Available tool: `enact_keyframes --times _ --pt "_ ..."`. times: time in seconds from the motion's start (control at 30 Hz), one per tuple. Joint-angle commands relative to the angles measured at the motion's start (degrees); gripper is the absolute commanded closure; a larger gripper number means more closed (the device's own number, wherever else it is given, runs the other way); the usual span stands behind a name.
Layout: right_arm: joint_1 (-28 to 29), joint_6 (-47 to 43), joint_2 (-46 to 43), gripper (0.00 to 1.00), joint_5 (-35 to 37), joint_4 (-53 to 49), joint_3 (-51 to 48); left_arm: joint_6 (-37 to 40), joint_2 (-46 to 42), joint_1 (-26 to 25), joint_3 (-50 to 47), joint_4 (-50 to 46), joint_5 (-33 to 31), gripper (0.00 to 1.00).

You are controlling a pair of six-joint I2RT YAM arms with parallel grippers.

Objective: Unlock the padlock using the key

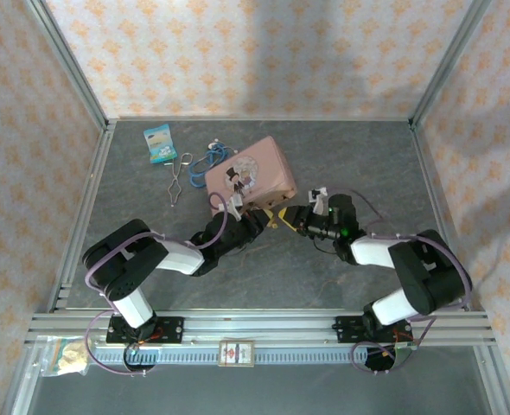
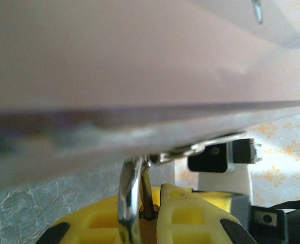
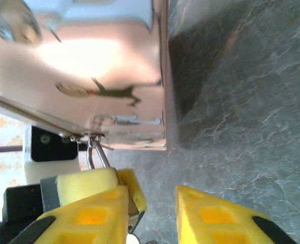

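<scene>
Two yellow left fingers [image 2: 190,216] pinch padlock [image 2: 130,197] at cartoon-printed pink tin [image 1: 248,173].

Pink tin [image 1: 249,175] with a cartoon print, grey veined table [image 1: 359,164], yellow-padded right pincer [image 3: 152,198], orange-flowered cream walls [image 1: 238,52], blue packet [image 1: 160,143] far left.
</scene>
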Motion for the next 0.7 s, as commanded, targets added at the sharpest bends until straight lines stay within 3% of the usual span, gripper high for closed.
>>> enact_keyframes --times 0.0,0.27,0.47,0.67 --pt "-0.14 -4.47 -2.44 0.67 4.40 -4.21 0.11 1.40 -2.98 0.08 1.39 -1.21 -5.49 1.00" --pt "0.59 -2.38 -5.09 0.65 2.91 2.25 -4.87 0.68 -1.37 0.10 3.28 -0.86 -6.05 1.00" --pt "4.02 5.17 -4.91 0.64 3.47 13.66 -9.38 -1.41 0.22 0.10 3.31 2.15 -4.77 1.00" --pt "6.81 14.33 1.02 0.64 5.05 29.27 -10.50 -2.31 0.79 0.03 3.03 3.97 -4.20 1.00"
